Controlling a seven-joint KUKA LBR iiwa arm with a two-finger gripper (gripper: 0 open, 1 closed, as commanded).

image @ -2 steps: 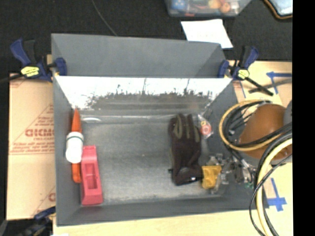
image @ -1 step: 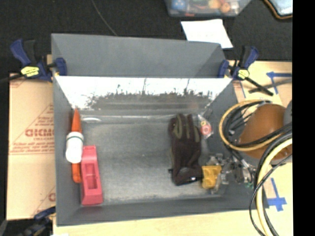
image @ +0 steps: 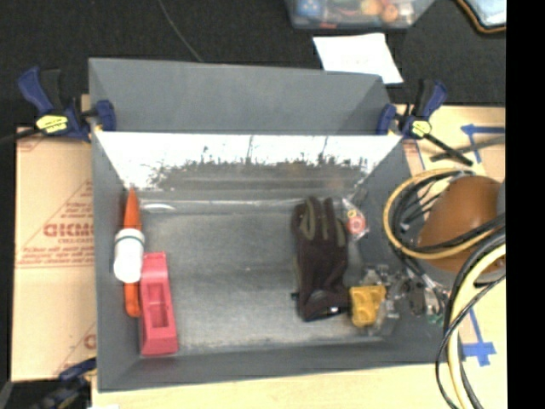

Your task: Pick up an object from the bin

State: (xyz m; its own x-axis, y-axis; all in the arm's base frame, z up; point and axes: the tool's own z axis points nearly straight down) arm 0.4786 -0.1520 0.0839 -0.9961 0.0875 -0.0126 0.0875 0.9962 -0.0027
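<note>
- The gripper [image: 396, 295] is found low in the 4 o'clock corner of the bin [image: 247, 356]. Whether the claw is wide or narrow cannot be told.
- A small yellow block [image: 367, 305], judged the likeliest pick, lies just at the gripper's 9 o'clock. It touches the lower end of a dark glove [image: 321, 258].
- Risk: the limp cloth of the glove may be caught along with the block, so that both are dragged or the block is let slip.
- Risk: the bin wall at 3 o'clock stands close. It may be scraped on a slanted approach, or the block may be pushed into the corner.
- A pink block [image: 157, 307] and an orange marker [image: 128, 254], at 8 and 9 o'clock, lie well apart and are judged not endangered.
</note>
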